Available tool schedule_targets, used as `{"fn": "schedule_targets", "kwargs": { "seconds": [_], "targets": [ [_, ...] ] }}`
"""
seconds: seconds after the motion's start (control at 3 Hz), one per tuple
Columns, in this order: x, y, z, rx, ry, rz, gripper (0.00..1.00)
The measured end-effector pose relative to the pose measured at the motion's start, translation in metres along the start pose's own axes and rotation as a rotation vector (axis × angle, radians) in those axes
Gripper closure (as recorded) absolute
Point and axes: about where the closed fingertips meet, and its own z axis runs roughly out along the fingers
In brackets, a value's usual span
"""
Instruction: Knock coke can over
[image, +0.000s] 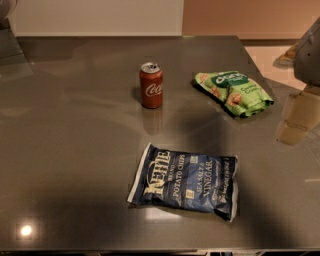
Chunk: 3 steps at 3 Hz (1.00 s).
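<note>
- I see the can (151, 86) standing upright on the table (70, 150), a little left of centre and toward the far side. It is red, with the white script facing me and the silver top up.
- The gripper (310, 50) sits at the right edge of my view as a grey shape only partly in frame. It is above the table's right side and well apart from the can.
- I cannot tell how far open it is or whether it has hold of anything.
- A green bag (234, 92) lies flat to the right of the can, between the can and the gripper, and touches neither.
- A blue bag (185, 181) lies flat nearer to me, in front of the can and slightly right, well apart from it. Its white lettering reads Kettle potato chips, sea salt and vinegar.
- The glossy tabletop shows the can's faint reflection just in front of it.
- The gripper's pale tan fingers show above the table, near the right edge.
- A small bright glare spot (25, 230) sits near the table's near left corner.
- A white wall (100, 17) runs behind the far edge.
</note>
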Motion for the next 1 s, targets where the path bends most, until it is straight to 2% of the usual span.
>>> {"fn": "schedule_targets", "kwargs": {
  "seconds": [0.33,0.67,1.0],
  "targets": [
    [-0.001,-0.001,-0.001,0.002,-0.002,0.0,0.0],
    [-0.024,-0.023,0.006,0.024,-0.045,-0.008,0.0],
    [-0.061,-0.053,0.018,0.057,-0.115,-0.018,0.0]
  ]
}}
